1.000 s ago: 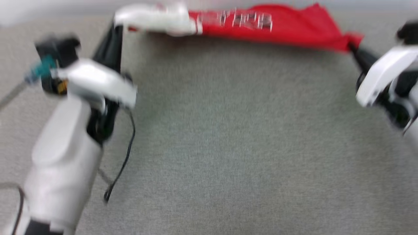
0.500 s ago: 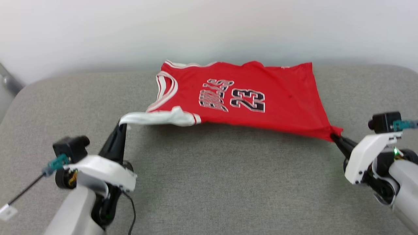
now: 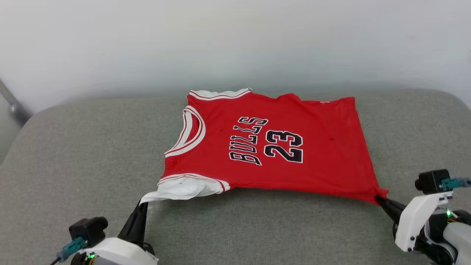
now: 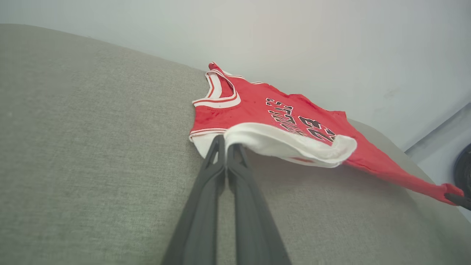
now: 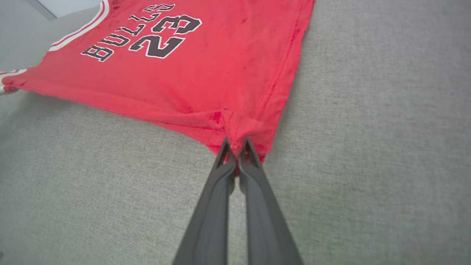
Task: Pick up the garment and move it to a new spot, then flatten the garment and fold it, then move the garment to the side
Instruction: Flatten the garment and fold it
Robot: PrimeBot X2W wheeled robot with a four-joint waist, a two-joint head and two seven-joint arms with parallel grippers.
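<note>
Since half a second earlier my head camera had swung, so the whole picture sat differently. Allowing for that, the garment (image 3: 316, 147) had come down from a stretched, half-lifted drape to lie mostly flat on the grey cushion (image 3: 73, 147).

From the head view, the red jersey lay chest-up in the middle of the cushion, with its lettering (image 3: 248, 141) and number readable and its collar towards my left. My left gripper (image 3: 143, 204) was pinched shut on the tip of the white sleeve (image 3: 184, 187). My right gripper (image 3: 379, 200) was clamped on the near hem corner (image 3: 375, 193). The near edge between them was taut and slightly raised.

Along my left fingers, the sleeve rose off the cushion into a curled white fold, and the jaws were closed together on its end.

Along my right fingers, the hem corner bunched into a small pucker where my jaws gripped it. The cloth beyond it lay smooth on the cushion.

I judged I was in the flattening step, with the move to the new spot apparently done. Next, I reckoned I had to lower both held ends to the cushion, keeping tension so the sleeve uncurled, and then let go before folding.
</note>
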